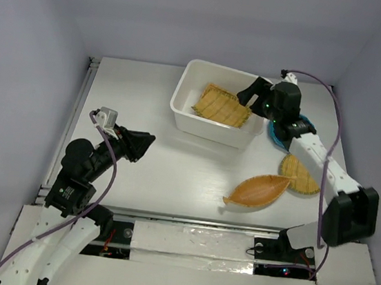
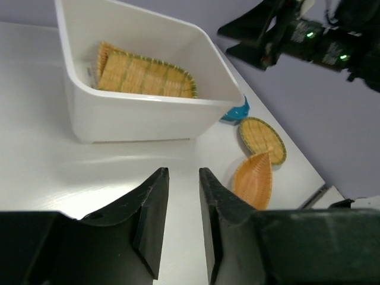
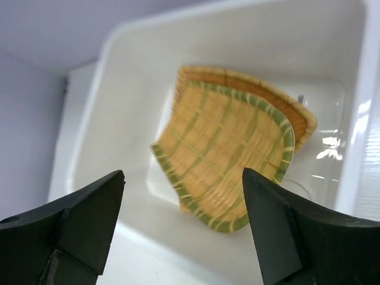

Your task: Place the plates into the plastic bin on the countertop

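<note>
The white plastic bin (image 1: 180, 110) stands at the back of the countertop (image 1: 173, 168). A green-edged fan wicker plate (image 3: 228, 148) lies in it on top of another wicker plate (image 3: 285, 107). My right gripper (image 1: 247, 94) hangs open and empty over the bin's right end, above the fan plate (image 1: 223, 106). A teal plate (image 1: 275, 133) shows partly under the right arm. A round wicker plate (image 1: 299, 175) and a leaf-shaped one (image 1: 259, 191) lie right of centre. My left gripper (image 1: 147, 143) is narrowly open, empty, high over the countertop left of the bin.
A metal rail (image 1: 84, 102) runs along the countertop's left edge. Grey walls close in the back and sides. The left wrist view shows the bin (image 2: 136, 122), the leaf plate (image 2: 254, 178) and the round plate (image 2: 262, 136) ahead and to its right.
</note>
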Robot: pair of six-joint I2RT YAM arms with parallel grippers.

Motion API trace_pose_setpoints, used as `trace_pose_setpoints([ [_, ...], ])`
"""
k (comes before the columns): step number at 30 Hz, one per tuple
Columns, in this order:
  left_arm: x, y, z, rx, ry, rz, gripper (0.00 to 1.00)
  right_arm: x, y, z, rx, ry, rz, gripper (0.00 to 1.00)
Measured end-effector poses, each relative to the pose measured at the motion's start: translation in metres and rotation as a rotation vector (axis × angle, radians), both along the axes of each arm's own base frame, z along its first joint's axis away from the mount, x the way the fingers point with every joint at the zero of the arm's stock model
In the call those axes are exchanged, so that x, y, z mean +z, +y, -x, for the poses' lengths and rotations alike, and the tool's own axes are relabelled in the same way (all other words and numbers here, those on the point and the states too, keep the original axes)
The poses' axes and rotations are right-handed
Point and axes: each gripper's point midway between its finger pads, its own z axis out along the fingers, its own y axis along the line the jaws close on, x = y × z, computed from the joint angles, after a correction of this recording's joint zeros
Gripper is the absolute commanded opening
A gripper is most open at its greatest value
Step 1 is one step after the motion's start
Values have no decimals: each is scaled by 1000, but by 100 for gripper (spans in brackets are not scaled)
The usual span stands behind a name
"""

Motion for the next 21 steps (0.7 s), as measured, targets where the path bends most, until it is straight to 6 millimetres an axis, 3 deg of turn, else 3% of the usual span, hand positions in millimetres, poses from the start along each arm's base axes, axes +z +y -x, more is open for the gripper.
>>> trace_pose_setpoints([
  [4, -11, -14, -4, -59, 40, 25, 39, 63, -16, 33, -16, -158, -31, 87],
  [5, -15, -16, -5, -72, 54, 32, 40, 75, -20, 41, -17, -191, -39, 83],
  [6, -20, -19, -6, -81, 71, 39, 42, 85, -24, 51, -19, -224, -46, 73],
  [7, -24, -21, -7, -89, 88, 44, 43, 91, -28, 60, -19, -247, -48, 55],
  [8, -28, -24, -7, -98, 102, 48, 44, 94, -31, 69, -19, -265, -50, 12],
  [9, -31, -27, -8, -106, 117, 49, 45, 95, -34, 76, -18, -280, -51, 0],
  [12, -36, -38, -9, -137, 143, 51, 48, 90, -39, 97, -11, -291, -66, 0],
  [15, -42, -64, -3, -194, 168, 45, 54, 84, -44, 123, 9, -308, -82, 0],
  [17, -50, -96, 11, -267, 183, 19, 54, 90, -46, 138, 28, -336, -97, 0],
  [21, -95, -154, 21, -342, 268, -111, 56, 121, -48, 171, 80, -438, -138, 0],
])
